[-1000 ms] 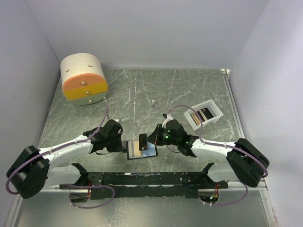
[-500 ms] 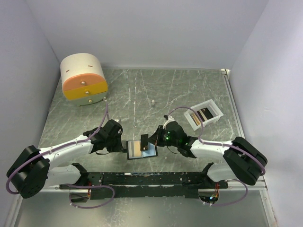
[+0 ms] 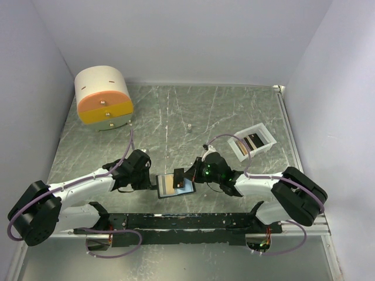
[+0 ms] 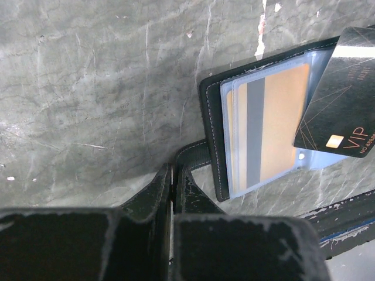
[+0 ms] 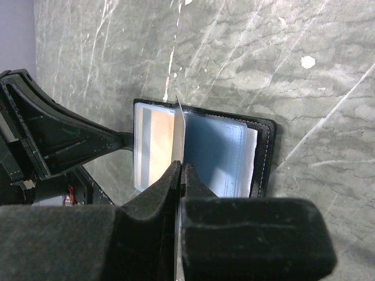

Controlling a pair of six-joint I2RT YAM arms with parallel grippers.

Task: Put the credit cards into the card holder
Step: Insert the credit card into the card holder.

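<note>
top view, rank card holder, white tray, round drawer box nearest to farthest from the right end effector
1. card holder, just below the right end effector gripping a dark card
2. white tray, back right
3. round drawer box, far back left

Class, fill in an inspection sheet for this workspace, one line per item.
Surface: grey marbled table, scratched.
Job's things: card holder open, gold card pocketed; dark card over it; more cards in the white tray.
Clutter: drawer box, small white object.
Grippers: left gripper shut on the card holder's strap; right gripper shut on the dark card.
Cables: purple loops along both arms.
Surroundings: pale walls.
</note>
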